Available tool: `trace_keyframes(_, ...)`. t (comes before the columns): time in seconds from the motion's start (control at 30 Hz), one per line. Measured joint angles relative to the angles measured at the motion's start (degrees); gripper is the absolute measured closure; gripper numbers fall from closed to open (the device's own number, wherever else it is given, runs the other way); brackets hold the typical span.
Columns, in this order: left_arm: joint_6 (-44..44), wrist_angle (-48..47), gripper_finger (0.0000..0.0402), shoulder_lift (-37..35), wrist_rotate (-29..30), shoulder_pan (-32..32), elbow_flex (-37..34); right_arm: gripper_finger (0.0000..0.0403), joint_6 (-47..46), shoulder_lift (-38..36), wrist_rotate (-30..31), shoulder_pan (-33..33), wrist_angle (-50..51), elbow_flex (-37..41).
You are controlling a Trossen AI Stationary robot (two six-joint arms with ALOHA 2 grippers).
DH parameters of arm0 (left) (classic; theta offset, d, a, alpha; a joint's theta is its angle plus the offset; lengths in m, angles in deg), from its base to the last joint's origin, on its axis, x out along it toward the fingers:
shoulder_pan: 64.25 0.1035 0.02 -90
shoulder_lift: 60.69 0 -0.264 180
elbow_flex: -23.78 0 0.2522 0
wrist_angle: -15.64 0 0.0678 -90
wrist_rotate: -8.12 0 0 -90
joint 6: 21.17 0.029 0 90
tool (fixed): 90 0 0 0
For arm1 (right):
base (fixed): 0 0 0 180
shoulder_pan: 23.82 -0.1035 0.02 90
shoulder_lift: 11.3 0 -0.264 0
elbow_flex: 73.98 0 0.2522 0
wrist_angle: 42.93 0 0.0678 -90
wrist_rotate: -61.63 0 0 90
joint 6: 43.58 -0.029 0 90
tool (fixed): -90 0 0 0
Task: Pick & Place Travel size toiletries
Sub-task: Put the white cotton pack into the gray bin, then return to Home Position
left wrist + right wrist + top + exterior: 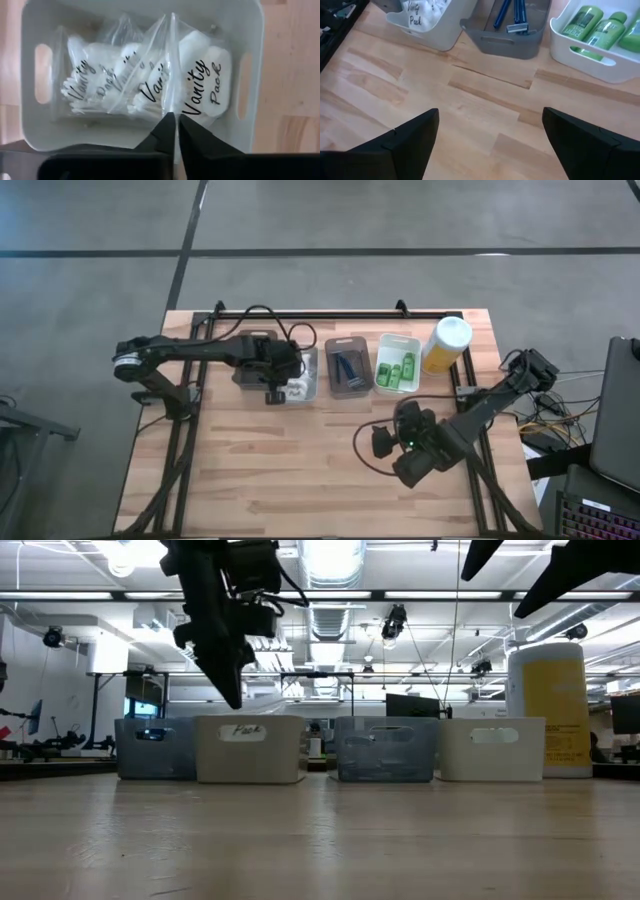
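Landmark = yellow bottle [445,344] at the end of the tray row. I see L gripper [175,131] over the light tray [40,127], third tray along from the bottle, fingers pinched narrow, nearly together, the clear plastic of a packet between them; tips sit at the edge of the clear packets [150,80] marked "Vanity Pack" lying inside. Razors [512,15] in the grey tray [510,42], second from bottle. Green bottles [397,370] in the white tray [383,348] right beside it. R gripper [490,132] spread wide, empty, above bare table [290,470] in front of the bottle.

packets [297,388] in tray [311,360], bottles [396,372] in tray [383,347]
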Motion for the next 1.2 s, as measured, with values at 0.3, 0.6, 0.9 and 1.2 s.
trace_keyframes(0.3,-5.69,0.47,0.0259,-0.57,3.49,-1.27,1.31,0.0069,2.22,0.0,-0.02,0.93,-0.23,0.02)
trace_keyframes(0.6,-10.88,-4.29,0.0163,-4.82,5.14,-4.23,7.09,0.0046,6.79,0.0,-2.73,0.86,-0.25,-0.78)
trace_keyframes(0.9,-31.37,-5.85,0.0154,-13.46,-1.2,-7.11,11.68,0.0044,18.11,-0.85,-10.49,0.82,-0.42,-3.96)
trace_keyframes(1.2,-36.31,-3.43,0.0154,-22.94,-6.23,-12.89,8.86,0.007,39.13,-1.17,-12.69,-0.17,-18.99,-4.39)
